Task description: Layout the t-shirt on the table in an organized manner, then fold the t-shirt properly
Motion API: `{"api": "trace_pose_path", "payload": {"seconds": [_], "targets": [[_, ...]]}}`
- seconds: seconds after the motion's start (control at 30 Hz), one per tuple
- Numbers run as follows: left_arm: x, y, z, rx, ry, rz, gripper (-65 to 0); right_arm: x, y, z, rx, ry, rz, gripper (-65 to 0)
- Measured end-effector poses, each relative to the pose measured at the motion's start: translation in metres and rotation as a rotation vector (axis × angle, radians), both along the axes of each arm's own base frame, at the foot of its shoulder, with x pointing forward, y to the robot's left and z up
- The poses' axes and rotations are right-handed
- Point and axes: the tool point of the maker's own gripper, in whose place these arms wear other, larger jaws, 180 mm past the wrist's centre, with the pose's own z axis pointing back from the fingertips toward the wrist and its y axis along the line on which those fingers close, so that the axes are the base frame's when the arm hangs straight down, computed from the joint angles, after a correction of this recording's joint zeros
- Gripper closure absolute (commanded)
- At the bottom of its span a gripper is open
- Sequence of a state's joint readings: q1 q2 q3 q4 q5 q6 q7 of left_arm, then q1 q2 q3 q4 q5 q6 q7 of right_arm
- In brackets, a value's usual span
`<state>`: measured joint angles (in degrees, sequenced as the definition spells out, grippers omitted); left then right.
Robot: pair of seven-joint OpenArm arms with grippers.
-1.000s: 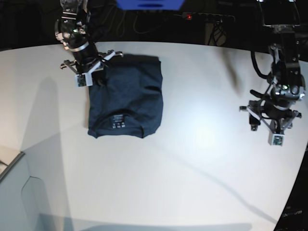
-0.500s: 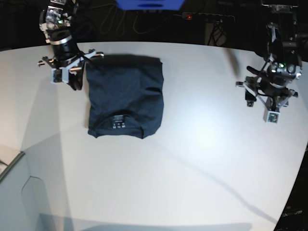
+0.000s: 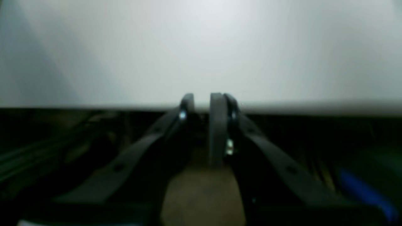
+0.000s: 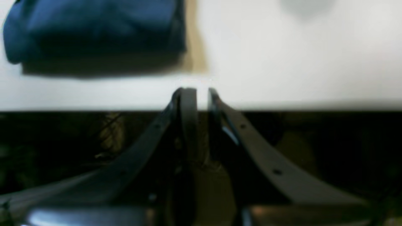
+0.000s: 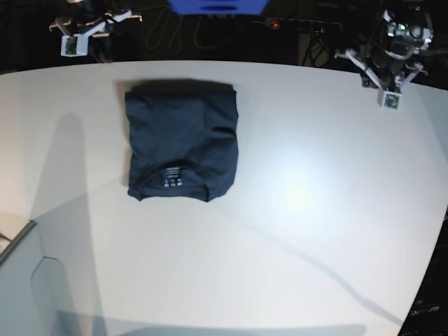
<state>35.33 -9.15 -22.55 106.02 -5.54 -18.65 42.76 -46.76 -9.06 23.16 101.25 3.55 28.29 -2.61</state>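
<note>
The t-shirt (image 5: pixel 181 142) is lying folded into a compact dark navy rectangle on the white table (image 5: pixel 294 231), toward the far left part of the tabletop in the base view. Small white label marks are showing near its nearer edge, where the neckline is curving. Nothing is touching it. The right gripper (image 5: pixel 75 36) is hanging beyond the table's far edge at the upper left, well apart from the shirt, and the left gripper (image 5: pixel 386 82) is hanging at the upper right above the far edge; their jaws are too small to read here. A blue object (image 5: pixel 217 6) is sitting at the top edge against the dark background, with a power strip (image 5: pixel 302 25) and its red light to the right of it.

In the left wrist view, blurred, the left gripper (image 3: pixel 203 103) is showing its two dark fingers standing almost together with only a narrow slit between them and nothing held. Bare white table (image 3: pixel 201 50) is filling the upper half, with darkness below its edge.

In the right wrist view, also blurred, the right gripper (image 4: pixel 195 95) is showing its fingers nearly together with a thin gap, holding nothing. The t-shirt (image 4: pixel 94 29) is appearing at the upper left as a blue folded bundle on the table (image 4: pixel 298 56), apart from the fingertips.
</note>
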Motion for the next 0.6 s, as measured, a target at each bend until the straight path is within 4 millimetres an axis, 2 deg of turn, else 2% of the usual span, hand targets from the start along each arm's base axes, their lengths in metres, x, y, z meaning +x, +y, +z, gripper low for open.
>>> {"api": "trace_pose_path", "payload": {"seconds": [0.1, 0.17, 0.23, 0.33, 0.43, 0.5, 0.6], "targets": [[-0.038, -0.027, -0.032, -0.091, 0.131, -0.093, -4.8, -0.029, 0.014, -0.017, 0.065, 0.075, 0.026, 0.0], [-0.056, -0.033, -0.050, -0.136, 0.190, -0.097, -4.2, -0.046, 0.027, -0.040, 0.132, 0.139, 0.062, 0.0], [-0.077, -0.030, -0.072, -0.155, 0.268, -0.060, -4.0, -0.058, 0.026, -0.065, 0.157, 0.207, 0.068, 0.0], [-0.096, -0.028, -0.102, -0.195, 0.320, -0.011, -3.9, -0.073, 0.019, -0.103, 0.187, 0.292, 0.055, 0.0], [-0.111, -0.030, -0.134, -0.248, 0.348, 0.053, -3.4, -0.090, 0.022, -0.141, 0.242, 0.387, 0.018, 0.0], [-0.113, -0.034, -0.155, -0.302, 0.335, 0.114, 0.0, -0.092, 0.027, -0.160, 0.289, 0.383, -0.038, 0.0], [-0.119, -0.028, -0.184, -0.348, 0.366, 0.187, -0.3, -0.095, 0.029, -0.182, 0.340, 0.369, -0.117, 0.0]]}}
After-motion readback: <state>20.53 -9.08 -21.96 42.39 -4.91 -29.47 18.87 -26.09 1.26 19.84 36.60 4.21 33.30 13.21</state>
